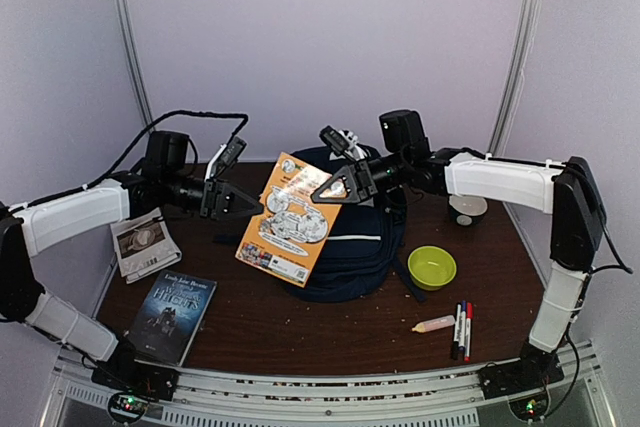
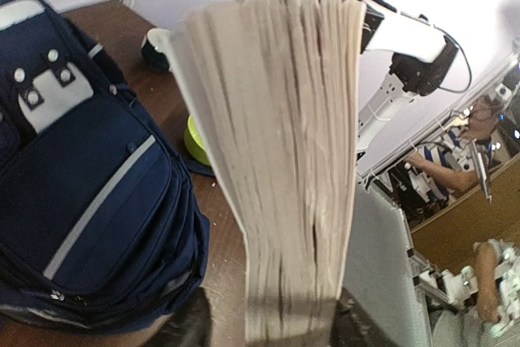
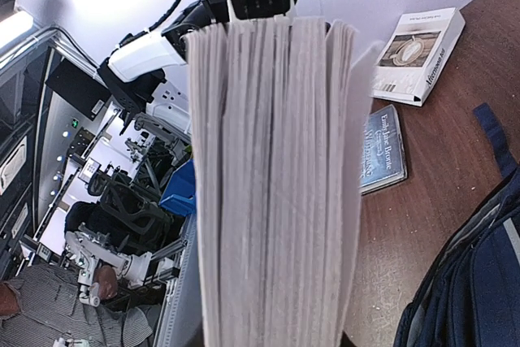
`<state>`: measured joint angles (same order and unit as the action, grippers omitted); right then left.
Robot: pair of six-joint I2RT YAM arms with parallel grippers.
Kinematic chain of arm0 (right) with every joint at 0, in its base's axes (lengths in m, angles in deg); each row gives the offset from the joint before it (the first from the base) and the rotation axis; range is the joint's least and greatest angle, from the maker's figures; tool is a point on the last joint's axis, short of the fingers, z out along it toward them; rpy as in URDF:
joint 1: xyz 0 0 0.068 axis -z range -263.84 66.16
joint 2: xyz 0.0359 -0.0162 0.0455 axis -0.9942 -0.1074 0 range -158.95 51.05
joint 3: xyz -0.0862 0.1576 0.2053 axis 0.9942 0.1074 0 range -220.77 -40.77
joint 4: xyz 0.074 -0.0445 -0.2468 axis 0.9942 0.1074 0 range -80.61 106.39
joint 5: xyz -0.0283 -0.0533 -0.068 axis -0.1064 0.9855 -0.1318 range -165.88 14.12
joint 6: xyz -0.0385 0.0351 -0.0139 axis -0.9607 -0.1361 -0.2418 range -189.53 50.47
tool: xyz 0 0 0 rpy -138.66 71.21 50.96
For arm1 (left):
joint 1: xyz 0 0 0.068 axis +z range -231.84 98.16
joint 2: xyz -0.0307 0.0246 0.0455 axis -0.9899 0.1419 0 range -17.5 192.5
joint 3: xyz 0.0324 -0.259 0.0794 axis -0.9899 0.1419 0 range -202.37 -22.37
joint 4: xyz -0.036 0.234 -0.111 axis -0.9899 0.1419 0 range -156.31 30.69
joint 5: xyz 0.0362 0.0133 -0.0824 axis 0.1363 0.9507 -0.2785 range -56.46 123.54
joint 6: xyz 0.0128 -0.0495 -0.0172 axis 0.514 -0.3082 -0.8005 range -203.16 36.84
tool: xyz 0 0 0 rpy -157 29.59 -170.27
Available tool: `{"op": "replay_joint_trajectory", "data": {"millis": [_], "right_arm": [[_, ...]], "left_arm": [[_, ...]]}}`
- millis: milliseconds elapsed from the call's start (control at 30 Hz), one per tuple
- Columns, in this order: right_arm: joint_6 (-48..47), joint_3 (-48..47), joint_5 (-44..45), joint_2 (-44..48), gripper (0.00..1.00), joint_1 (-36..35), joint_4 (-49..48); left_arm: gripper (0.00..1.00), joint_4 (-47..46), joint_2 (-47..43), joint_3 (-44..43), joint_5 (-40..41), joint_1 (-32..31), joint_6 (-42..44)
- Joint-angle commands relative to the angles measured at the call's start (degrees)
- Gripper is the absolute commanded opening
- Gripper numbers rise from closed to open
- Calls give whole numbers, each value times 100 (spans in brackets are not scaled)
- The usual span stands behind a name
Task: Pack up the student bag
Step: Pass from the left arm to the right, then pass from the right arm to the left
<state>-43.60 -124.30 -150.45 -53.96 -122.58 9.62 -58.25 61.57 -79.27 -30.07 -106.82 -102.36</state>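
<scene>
The student bag (image 1: 355, 242), a navy backpack with a white stripe, lies at the middle of the table; it also shows in the left wrist view (image 2: 89, 201) and the right wrist view (image 3: 479, 282). An orange colouring book (image 1: 290, 217) hangs tilted in the air over the bag's left side. My left gripper (image 1: 245, 205) is shut on its left edge and my right gripper (image 1: 325, 190) is shut on its upper right corner. In both wrist views the book's page edges (image 2: 280, 160) (image 3: 272, 184) fill the middle, between my left gripper (image 2: 288, 327) and my right gripper (image 3: 272, 339).
A dark hardcover book (image 1: 172, 315) and a white booklet (image 1: 145, 243) lie at the left. A green bowl (image 1: 431, 267), markers (image 1: 462, 330) and a small tube (image 1: 435, 324) lie at the right. A white cup (image 1: 468, 209) stands at the back right.
</scene>
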Motion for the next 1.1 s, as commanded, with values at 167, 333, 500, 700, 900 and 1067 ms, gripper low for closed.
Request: {"op": "replay_joint_trajectory", "data": {"millis": [167,333,500,700,900,1067], "right_arm": [[383,-179,-361,120,16,110,-604],[416,-266,-346,15,16,177,-542],[376,-324,-281,-34,16,259,-462],[-956,-688,171,-61,42,284,1048],[-3355,-1175,2023,232,70,316,3409],[-4211,-561,2971,625,68,321,3791]], "left_arm": [[64,-489,80,163,-1,-348,51],[55,-453,91,268,-154,-521,80],[28,-449,54,443,-281,-560,-12],[2,-550,-175,579,-134,-582,-118],[0,360,-497,450,1169,-552,-142],[0,936,-948,470,1856,-333,-270]]}}
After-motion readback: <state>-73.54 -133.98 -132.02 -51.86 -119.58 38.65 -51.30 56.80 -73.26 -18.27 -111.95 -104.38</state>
